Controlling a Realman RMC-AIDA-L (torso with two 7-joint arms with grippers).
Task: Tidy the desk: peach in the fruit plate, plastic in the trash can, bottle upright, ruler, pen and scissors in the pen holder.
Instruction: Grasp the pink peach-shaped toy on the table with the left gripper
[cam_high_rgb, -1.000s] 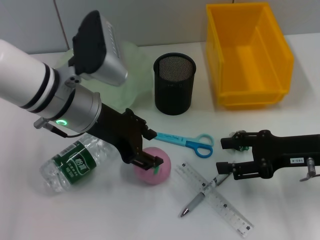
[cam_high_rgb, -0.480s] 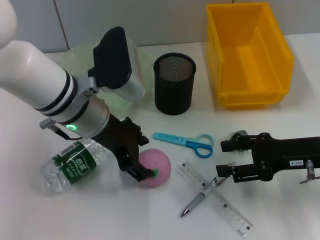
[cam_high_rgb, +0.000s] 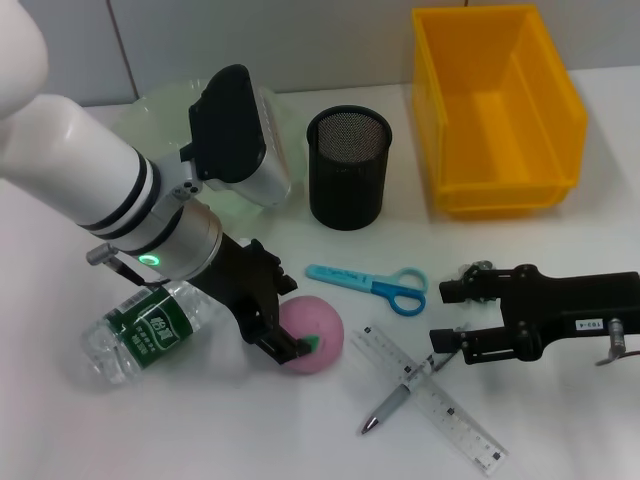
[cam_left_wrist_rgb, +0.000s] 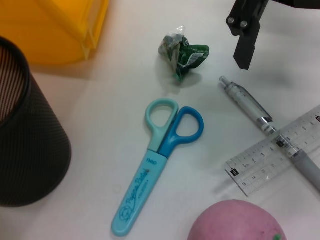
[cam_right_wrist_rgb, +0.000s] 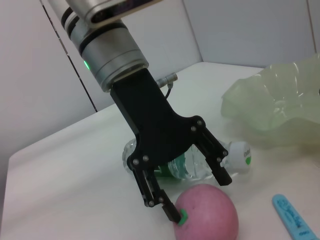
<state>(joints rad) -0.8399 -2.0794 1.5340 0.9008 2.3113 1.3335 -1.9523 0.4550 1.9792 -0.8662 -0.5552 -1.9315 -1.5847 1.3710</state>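
Observation:
The pink peach (cam_high_rgb: 322, 336) lies on the white desk, and my left gripper (cam_high_rgb: 295, 325) is open and low over it, one finger on each side (cam_right_wrist_rgb: 197, 192). The near fingertip (cam_right_wrist_rgb: 171, 212) touches the peach (cam_right_wrist_rgb: 210, 212). Just left of it the water bottle (cam_high_rgb: 148, 328) lies on its side. The blue scissors (cam_high_rgb: 370, 282), clear ruler (cam_high_rgb: 432, 402) and grey pen (cam_high_rgb: 398, 398) lie to the right. My right gripper (cam_high_rgb: 445, 312) hovers open above the pen's end. The crumpled plastic (cam_left_wrist_rgb: 182, 52) lies beside it. Farther back stand the black mesh pen holder (cam_high_rgb: 348, 168) and the pale green fruit plate (cam_high_rgb: 150, 112).
A yellow bin (cam_high_rgb: 495, 110) stands at the back right. The left arm's bulk covers much of the fruit plate and the desk's left side. The pen lies across the ruler (cam_left_wrist_rgb: 280, 155).
My left wrist has swung rightward and lowered, bringing the open fingers down around the peach, which has shifted slightly right. The right arm has stayed put.

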